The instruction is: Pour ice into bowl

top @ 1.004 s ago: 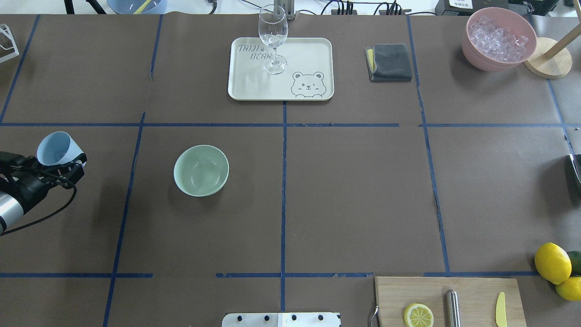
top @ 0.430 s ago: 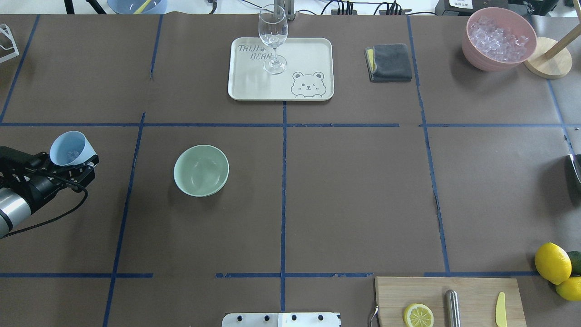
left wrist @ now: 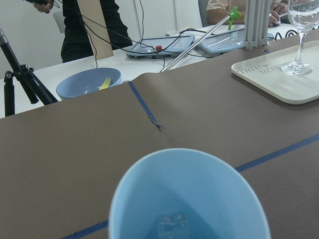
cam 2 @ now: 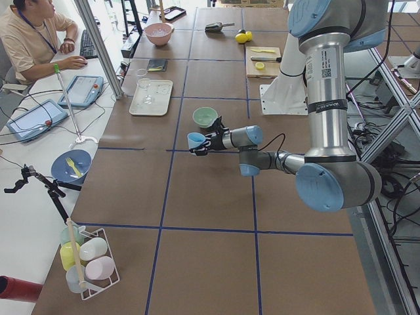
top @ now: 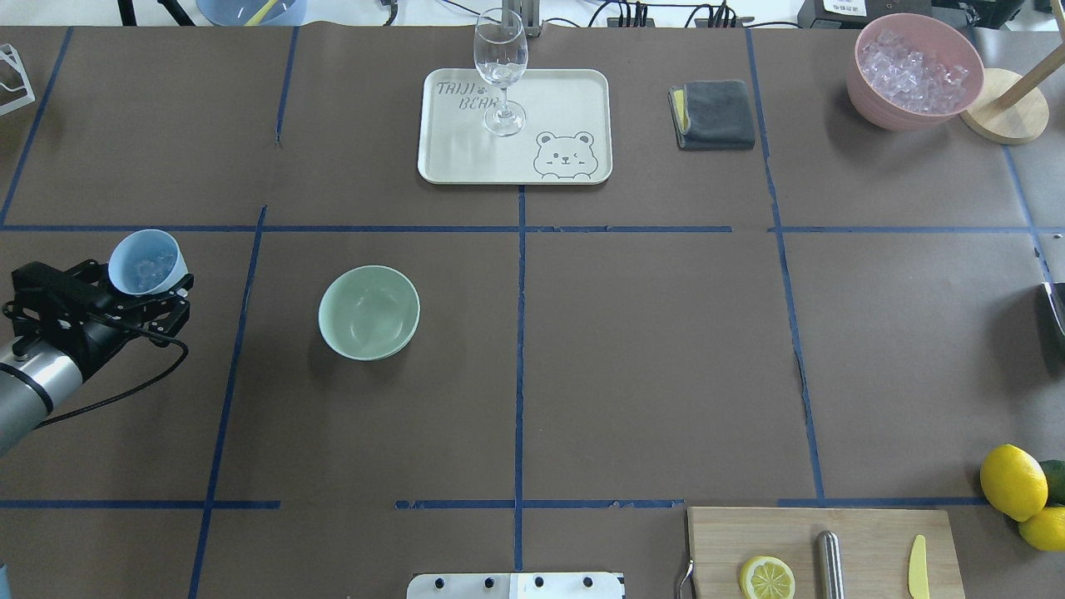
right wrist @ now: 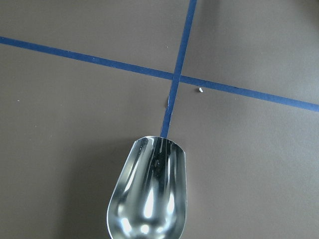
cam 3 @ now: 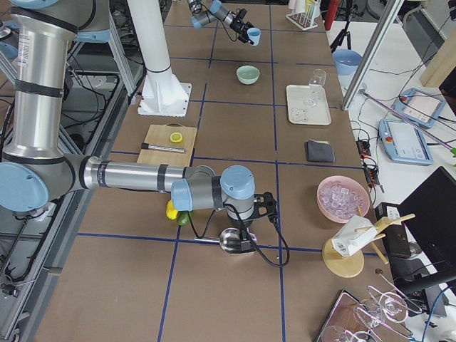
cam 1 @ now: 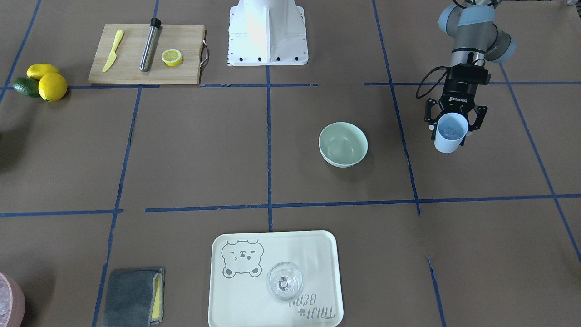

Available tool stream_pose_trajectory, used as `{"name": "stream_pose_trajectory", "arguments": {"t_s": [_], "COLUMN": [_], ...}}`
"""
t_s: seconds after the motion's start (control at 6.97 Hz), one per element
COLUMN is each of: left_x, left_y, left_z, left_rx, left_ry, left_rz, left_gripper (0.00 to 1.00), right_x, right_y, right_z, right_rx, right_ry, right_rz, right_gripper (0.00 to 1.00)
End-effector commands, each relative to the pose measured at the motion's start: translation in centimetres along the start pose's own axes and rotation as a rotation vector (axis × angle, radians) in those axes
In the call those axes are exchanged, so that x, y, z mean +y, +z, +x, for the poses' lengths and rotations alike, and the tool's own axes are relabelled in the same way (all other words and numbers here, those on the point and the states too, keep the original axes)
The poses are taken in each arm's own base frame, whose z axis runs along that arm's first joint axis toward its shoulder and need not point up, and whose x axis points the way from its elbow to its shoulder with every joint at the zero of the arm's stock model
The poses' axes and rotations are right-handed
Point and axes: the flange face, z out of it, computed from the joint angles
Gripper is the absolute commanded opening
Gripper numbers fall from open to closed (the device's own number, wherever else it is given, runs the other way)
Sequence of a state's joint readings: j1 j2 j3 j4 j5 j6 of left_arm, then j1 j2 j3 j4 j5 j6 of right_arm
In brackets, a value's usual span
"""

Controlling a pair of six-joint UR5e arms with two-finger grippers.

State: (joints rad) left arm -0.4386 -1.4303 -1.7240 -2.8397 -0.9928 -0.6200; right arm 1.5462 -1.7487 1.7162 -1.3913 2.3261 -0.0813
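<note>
My left gripper [top: 143,287] is shut on a light blue cup [top: 148,261] and holds it upright above the table, left of the bowl. The ice [top: 151,267], a few small clear cubes, lies in the cup's bottom and shows in the left wrist view [left wrist: 172,225]. The pale mint-green bowl [top: 369,312] stands empty on the brown table, apart from the cup; from the front the cup [cam 1: 449,132] is to the right of the bowl [cam 1: 343,144]. My right gripper [cam 3: 246,226] is at the table's right end over a metal scoop [right wrist: 148,199]; it is open.
A cream tray [top: 566,100] with a wine glass [top: 500,71] stands at the back centre. A grey cloth [top: 714,114] and a pink container of crushed ice [top: 913,71] are at the back right. A cutting board [top: 865,532] and lemons [top: 1012,481] are at the front right.
My left gripper has carried the cup to the right and a little farther from the robot. The cup has turned more upright, so the ice in it shows. The bowl has not moved.
</note>
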Motion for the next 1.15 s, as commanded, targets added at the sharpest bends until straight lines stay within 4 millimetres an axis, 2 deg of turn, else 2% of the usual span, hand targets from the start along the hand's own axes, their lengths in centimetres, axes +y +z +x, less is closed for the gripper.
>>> {"name": "stream_pose_trajectory", "arguments": {"t_s": [0.0,0.14,0.29,0.43,0.57,0.72,0.86,1.0], "left_x": [-2.6,-1.5,-2.3,-1.9,-1.6,-2.4,-2.0,-3.0], "left_y": [3.1,3.0,3.0,3.0,3.3,3.7,3.7,3.9], "left_z": [4.4,5.5,7.5,8.1,11.3,13.6,15.4,17.3], "left_rx": [-0.033,-0.082,-0.149,-0.151,-0.161,-0.197,-0.204,-0.216], "left_ry": [0.22,0.408,0.584,0.63,0.721,0.812,0.858,0.964], "left_rz": [-0.034,-0.034,0.007,-0.011,-0.037,-0.052,-0.073,-0.089], "left_gripper": [0.0,0.0,0.0,0.0,0.0,0.0,0.0,0.0], "right_x": [0.0,0.1,0.1,0.1,0.1,0.2,0.2,0.5], "right_y": [0.0,0.1,0.0,0.1,0.1,0.2,0.3,0.4], "right_z": [0.0,0.1,0.1,0.1,0.1,0.3,0.3,0.4], "right_rx": [0.001,0.002,0.001,0.0,0.0,0.003,0.003,0.001], "right_ry": [0.001,0.002,0.003,0.002,0.003,0.005,0.006,0.008], "right_rz": [-0.001,-0.002,-0.001,-0.002,-0.003,-0.006,-0.007,-0.009], "right_gripper": [1.0,1.0,1.0,1.0,1.0,1.0,1.0,1.0]}}
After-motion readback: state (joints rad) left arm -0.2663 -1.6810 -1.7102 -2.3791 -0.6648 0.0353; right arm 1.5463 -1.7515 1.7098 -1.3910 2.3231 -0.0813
